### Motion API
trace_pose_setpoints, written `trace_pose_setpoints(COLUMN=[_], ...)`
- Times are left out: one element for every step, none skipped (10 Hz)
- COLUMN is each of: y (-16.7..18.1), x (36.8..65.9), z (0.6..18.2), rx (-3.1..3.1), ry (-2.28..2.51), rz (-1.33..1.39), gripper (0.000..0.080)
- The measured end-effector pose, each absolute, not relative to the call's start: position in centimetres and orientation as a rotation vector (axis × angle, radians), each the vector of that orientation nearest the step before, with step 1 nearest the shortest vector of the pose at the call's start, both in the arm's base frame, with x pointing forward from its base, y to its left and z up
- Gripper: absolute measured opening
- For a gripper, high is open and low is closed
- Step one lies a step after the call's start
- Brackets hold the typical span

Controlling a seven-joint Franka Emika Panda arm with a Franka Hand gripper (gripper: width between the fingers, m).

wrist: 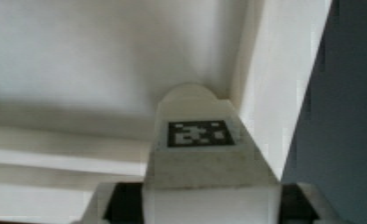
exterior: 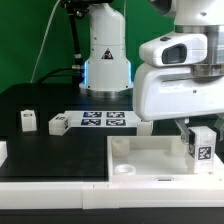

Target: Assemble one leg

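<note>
So the leg (exterior: 201,144) was being held up at the exterior view's right, above the right edge of the big flat white square piece (exterior: 150,158), with its black-and-white marker face turned toward the camera. It was pinched in the gripper (exterior: 199,128), whose fingers were closed in on the block's upper part, right under the bulky white arm housing (exterior: 176,80). Whether the bottom of the leg was already touching the white piece or just hanging over it couldn't really be made out from that angle.

In the wrist view the leg (wrist: 201,150) was seen end-on between the two dark fingers (wrist: 112,200), its marker tag plain to read, with white panel surfaces blurred behind it.

Several more small white blocks were left on the black table (exterior: 50,100), among them one (exterior: 27,121) near the table's left edge and another (exterior: 58,125) just beside the marker board (exterior: 102,120), which was lying flat toward the middle of the table. A round socket (exterior: 123,170) was visible at the near left corner of the white square piece.
</note>
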State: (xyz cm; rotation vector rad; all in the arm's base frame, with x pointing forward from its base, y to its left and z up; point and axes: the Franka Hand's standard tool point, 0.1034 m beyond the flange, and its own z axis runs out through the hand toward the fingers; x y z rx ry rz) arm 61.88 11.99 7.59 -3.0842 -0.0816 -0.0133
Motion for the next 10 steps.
trace_pose_setpoints(y=[11.85, 11.68, 11.67, 11.74, 11.84, 12.11, 12.32, 12.4, 12.37, 12.37], x=[61.87, 61.9, 61.88, 61.84, 61.81, 61.76, 61.72, 61.73, 61.75, 61.77], z=[7.54, 7.53, 7.49, 7.46, 7.44, 7.42, 7.43, 7.44, 7.44, 7.44], rx=[-3.057, -3.012, -2.969, -2.91, -2.826, -2.749, -2.667, -2.598, -2.54, -2.522], ry=[0.244, 0.5, 0.705, 0.888, 1.107, 1.292, 1.463, 1.587, 1.679, 1.705], rz=[0.001, 0.015, 0.027, 0.041, 0.057, 0.063, 0.073, 0.078, 0.084, 0.085], gripper=[0.0293, 0.0293, 0.0294, 0.0294, 0.0294, 0.0294, 0.0294, 0.0294, 0.0294, 0.0294])
